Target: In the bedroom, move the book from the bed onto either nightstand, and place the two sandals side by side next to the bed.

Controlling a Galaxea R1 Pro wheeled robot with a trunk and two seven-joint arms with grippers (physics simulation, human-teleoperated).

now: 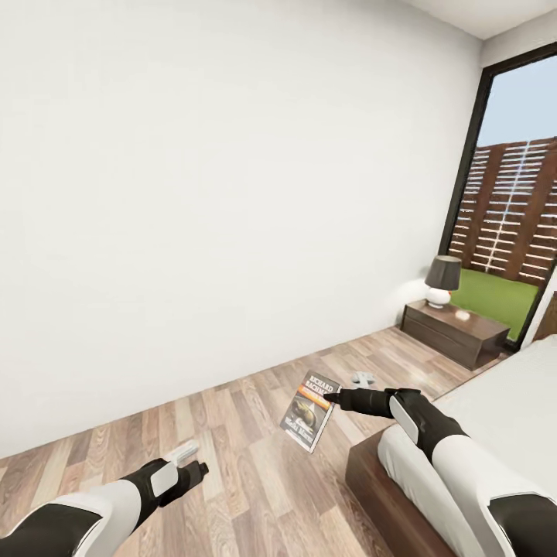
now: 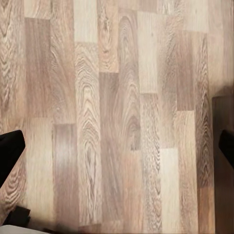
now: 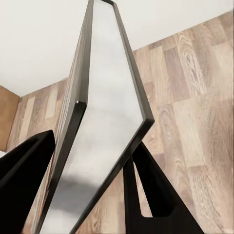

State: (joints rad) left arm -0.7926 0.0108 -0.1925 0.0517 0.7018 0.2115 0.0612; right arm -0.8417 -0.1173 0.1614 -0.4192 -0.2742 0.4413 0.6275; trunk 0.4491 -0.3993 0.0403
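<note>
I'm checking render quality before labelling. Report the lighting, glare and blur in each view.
Head view: even daylight from the tall black-framed window, wide-angle bend in the walls, cover text on the thin dark paperback book soft. Right wrist view: the book, shut in the right claw, shows a pale grey sheen. Left wrist view: the light brown wood-plank floor flatly lit, slightly soft.

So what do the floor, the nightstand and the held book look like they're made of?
Floor: wood planks or laminate, matte, with staggered boards and visible grain. Nightstand: apparently dark brown wood with a smooth finish and faint drawer lines. Book, pinched in the right hand: a thin paperback, presumably paper, with a printed cover; its edge looks greyish in the right wrist view.
</note>
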